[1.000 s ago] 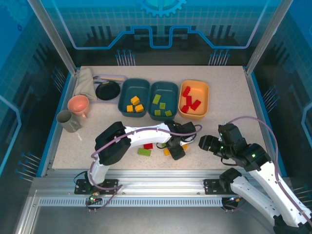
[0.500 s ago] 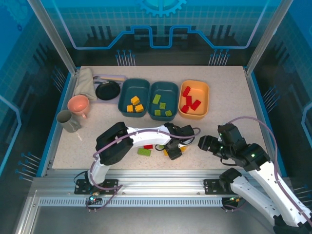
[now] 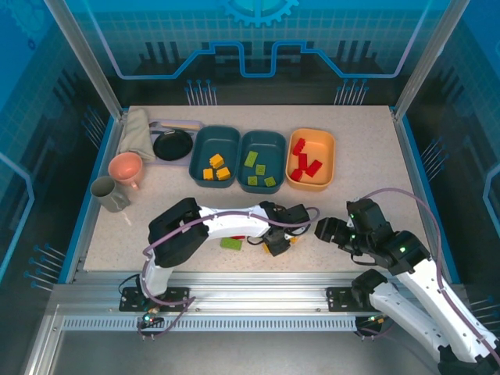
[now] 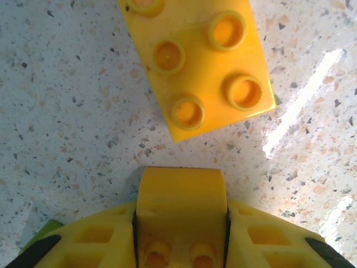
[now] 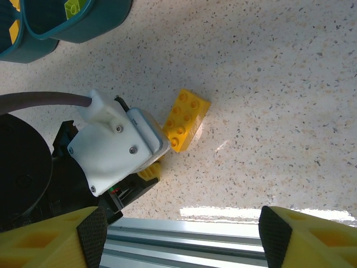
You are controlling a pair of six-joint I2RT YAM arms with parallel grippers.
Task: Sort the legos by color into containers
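Beyond the right claw (image 3: 322, 229) the tabletop (image 3: 367, 172) lay bare, an open lane up to the orange bin (image 3: 310, 158). The left arm (image 3: 226, 221) stretched across the near middle, loose legos (image 3: 230, 243) crowding the left claw (image 3: 275, 244). A pink cup (image 3: 125, 167), grey cup (image 3: 108, 194), black pan (image 3: 172, 144) and cloth (image 3: 137, 133) cluttered the far-left corner.

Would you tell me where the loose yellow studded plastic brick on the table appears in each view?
Top external: loose yellow brick low centre, just right of the left gripper.
Left wrist: brick at top centre.
Right wrist: brick mid-frame.
Shared landmark: left gripper, shut on a second yellow brick.
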